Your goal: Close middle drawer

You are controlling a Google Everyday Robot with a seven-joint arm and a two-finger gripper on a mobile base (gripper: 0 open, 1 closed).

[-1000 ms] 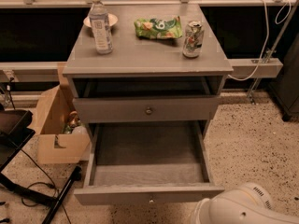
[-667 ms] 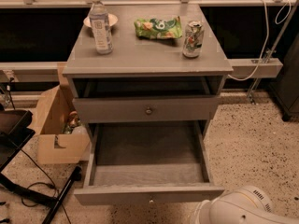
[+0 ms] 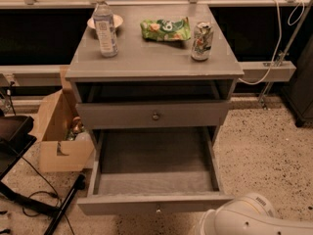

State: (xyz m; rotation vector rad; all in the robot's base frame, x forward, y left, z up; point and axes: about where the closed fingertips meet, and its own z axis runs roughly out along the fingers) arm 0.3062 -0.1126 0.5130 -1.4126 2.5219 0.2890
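The middle drawer (image 3: 155, 202) is pulled far out toward me, and its grey inside is empty. Its small round knob (image 3: 157, 210) shows on the low front panel. Above it, the top drawer (image 3: 152, 114) with its own knob is pushed almost fully in. The lowest drawer is hidden under the open one. My gripper is out of view. Only a white rounded part of my arm (image 3: 247, 219) shows at the bottom right, just right of the open drawer's front corner.
On the cabinet top (image 3: 146, 58) stand a water bottle (image 3: 104, 26), a small plate (image 3: 116, 19), a green snack bag (image 3: 165, 29) and a can (image 3: 201, 41). An open cardboard box (image 3: 58, 131) sits on the floor to the left, beside black stand legs (image 3: 29, 199). A white cable (image 3: 276, 38) hangs at the right.
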